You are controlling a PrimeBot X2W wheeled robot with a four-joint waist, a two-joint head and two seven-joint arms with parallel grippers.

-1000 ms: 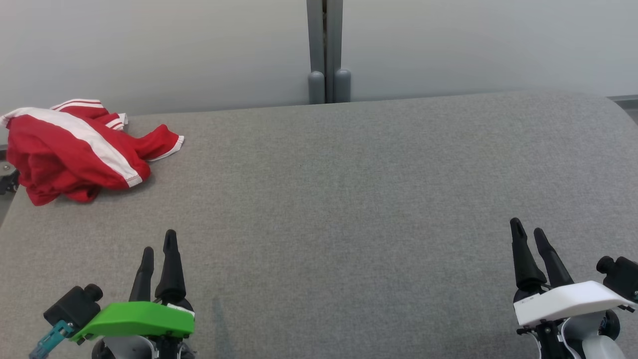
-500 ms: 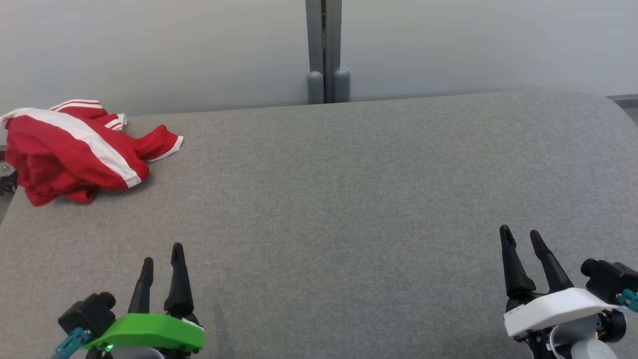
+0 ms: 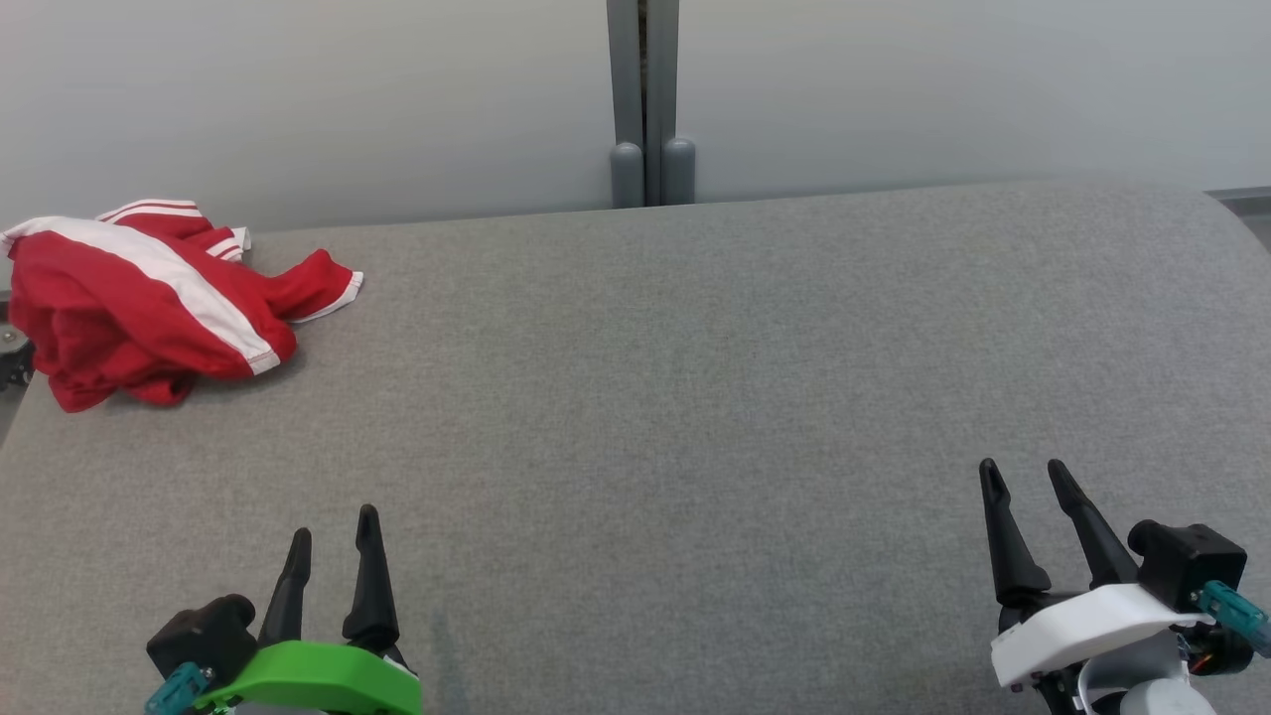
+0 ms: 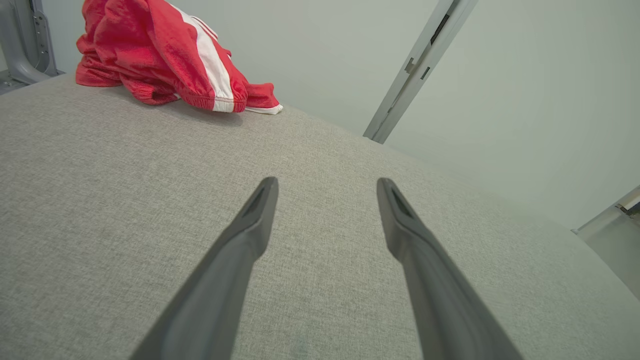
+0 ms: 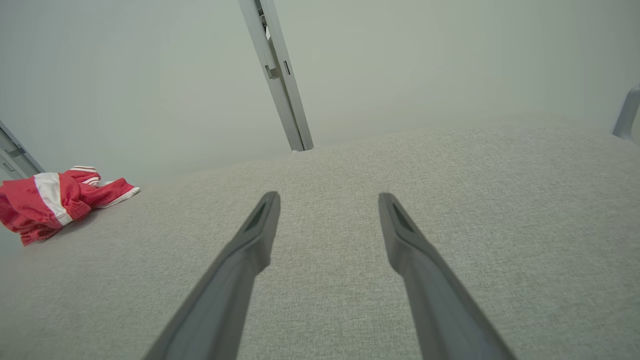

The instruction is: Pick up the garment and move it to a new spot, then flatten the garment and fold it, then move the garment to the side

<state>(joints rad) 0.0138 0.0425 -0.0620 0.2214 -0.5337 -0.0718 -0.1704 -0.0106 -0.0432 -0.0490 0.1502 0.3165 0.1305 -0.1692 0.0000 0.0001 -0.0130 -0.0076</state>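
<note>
The left gripper (image 3: 334, 524) sits at the lower left of the head view with its two dark fingers spread apart and nothing between them; the left wrist view shows bare grey cloth in the gap; whether the tips touch the cloth I cannot tell. A bright green cover (image 3: 318, 680) caps its wrist; a black camera block (image 3: 204, 641) with a teal plug (image 3: 179, 687) sits at the cover's left end.

The right gripper (image 3: 1022, 467) sits at the lower right, its fingers also parted and empty; the right wrist view shows the same bare cloth between them. Its wrist carries a white cover (image 3: 1082, 621); any marking on that cover is too small to read. A second black camera block (image 3: 1187, 566) with a teal plug (image 3: 1231, 606) sits at its right end.

Both grippers are over the near edge of a wide table (image 3: 695, 377) covered in grey woven fabric; the stretch between them is bare.

The garment (image 3: 129, 308) lies crumpled at the far left corner of the table, well apart from both grippers and nearer the left one; it is red with broad white stripes and white trim at the hems; one edge hangs over the table's left side; stripes are the only marking I can make out on it.

Behind the table stands a pale wall (image 3: 298, 99); a grey upright post (image 3: 645, 99) splits it near the middle and ends in two rounded stubs at the table's far edge.
</note>
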